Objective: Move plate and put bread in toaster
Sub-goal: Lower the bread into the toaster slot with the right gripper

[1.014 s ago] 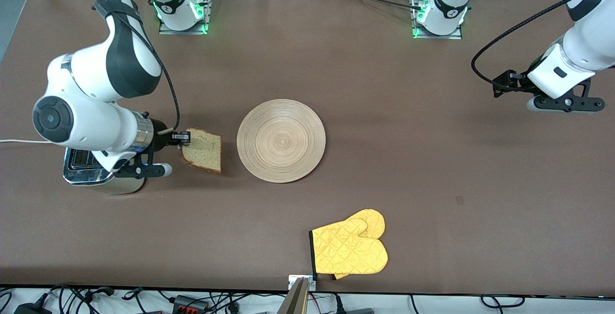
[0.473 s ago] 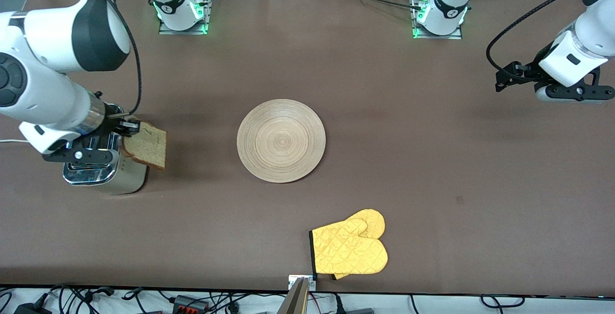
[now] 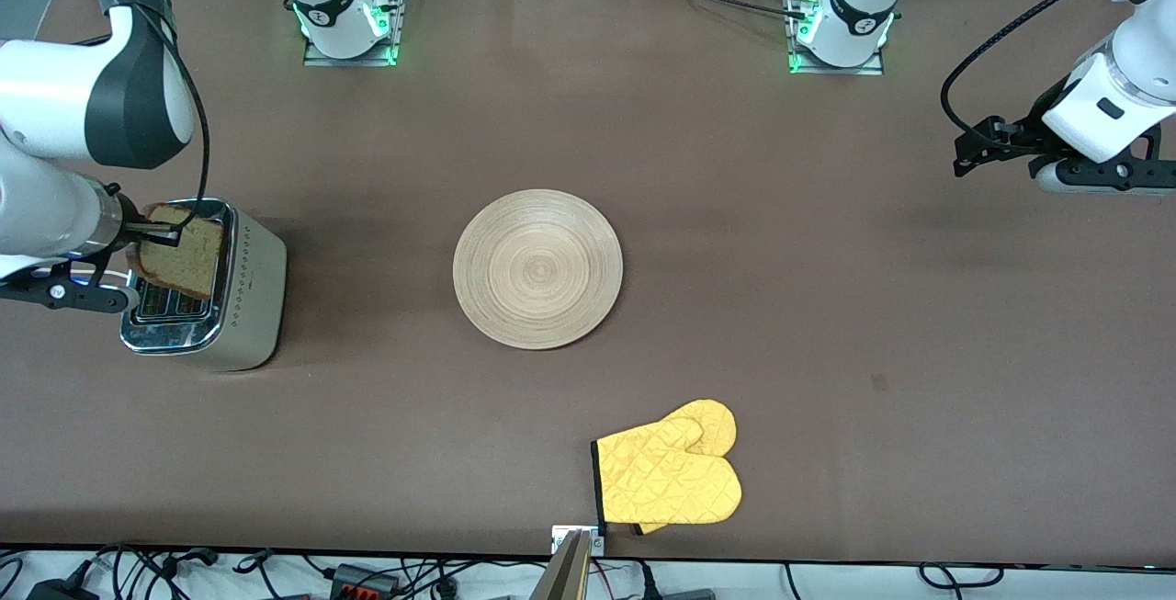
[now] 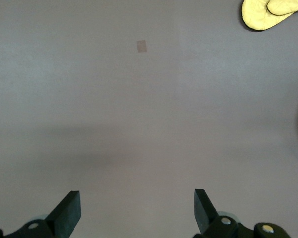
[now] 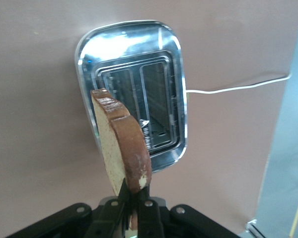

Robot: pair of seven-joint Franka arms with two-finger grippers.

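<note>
My right gripper (image 3: pixel 170 232) is shut on the bread (image 3: pixel 182 252), a brown slice held on edge in the air over the toaster (image 3: pixel 241 292) at the right arm's end of the table. In the right wrist view the bread (image 5: pixel 120 144) hangs over the toaster's chrome top (image 5: pixel 129 39), with both slots showing under it. The round light-wood plate (image 3: pixel 537 268) lies at the table's middle. My left gripper (image 3: pixel 960 159) is open and empty, up over the left arm's end; its fingertips (image 4: pixel 69 210) show bare table between them.
A yellow oven mitt (image 3: pixel 669 476) lies near the table's front edge, nearer to the front camera than the plate; it also shows in the left wrist view (image 4: pixel 268 12). The toaster's white cord (image 5: pixel 238 87) runs off the table's end.
My right gripper has carried the bread from beside the toaster to over its top. My left gripper has stayed almost still over its end of the table.
</note>
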